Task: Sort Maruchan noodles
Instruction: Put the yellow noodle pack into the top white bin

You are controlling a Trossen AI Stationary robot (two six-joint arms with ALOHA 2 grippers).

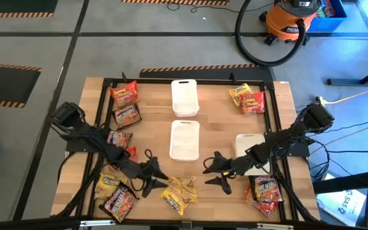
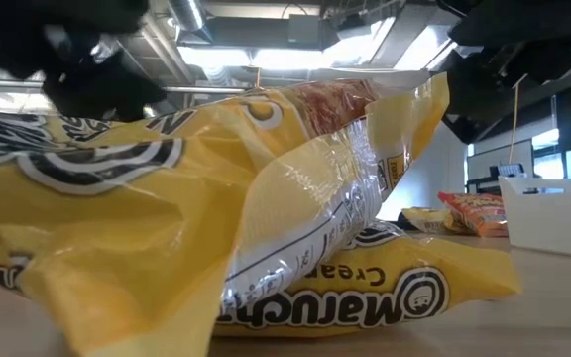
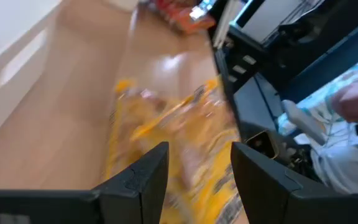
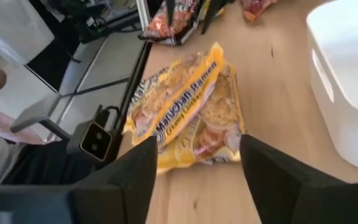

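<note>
Both grippers — left [image 1: 160,180], right [image 1: 214,174] — gape empty beside the yellow packets [image 1: 179,193].

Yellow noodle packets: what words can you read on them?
"Maruchan Ramen", on the top yellow packet, right wrist view.
"Maruchan", upside down, with "Crea..." cut off, on the lower yellow packet, low view.
The small print and the other packets' labels are too blurred or too small to read.
</note>
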